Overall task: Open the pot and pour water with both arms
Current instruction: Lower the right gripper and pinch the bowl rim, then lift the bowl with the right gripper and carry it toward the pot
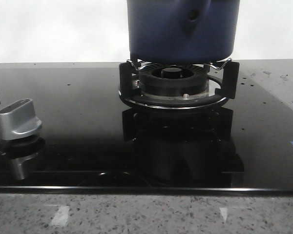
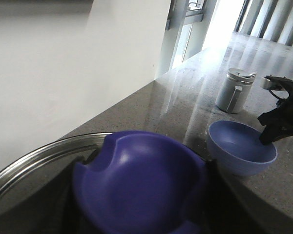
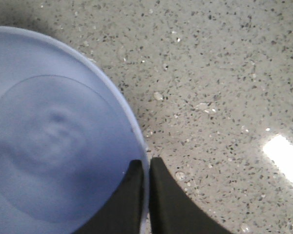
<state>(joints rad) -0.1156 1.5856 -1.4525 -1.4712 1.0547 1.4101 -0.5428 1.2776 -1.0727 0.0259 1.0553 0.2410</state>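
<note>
One dark blue pot (image 1: 183, 29) is seen in the front view, set on the black burner stand (image 1: 178, 85) of a shiny black stove top (image 1: 78, 122). A silver knob (image 1: 18, 119) is seen at the near left. No arms are shown there.

In the left wrist view, a big blue handle (image 2: 139, 187) is seen up close, beside a steel rim (image 2: 34, 153). Whether the left gripper is squeezed together cannot be told. Farther off, a blue bowl (image 2: 241, 146) and a grey cup (image 2: 234, 90) are set on the speckled counter (image 2: 185, 102). The bowl's rim is touched by the right gripper (image 2: 271, 134).

In the right wrist view, the bowl's rim (image 3: 136, 141) is pinched by the right gripper's black fingers (image 3: 163, 204).
</note>
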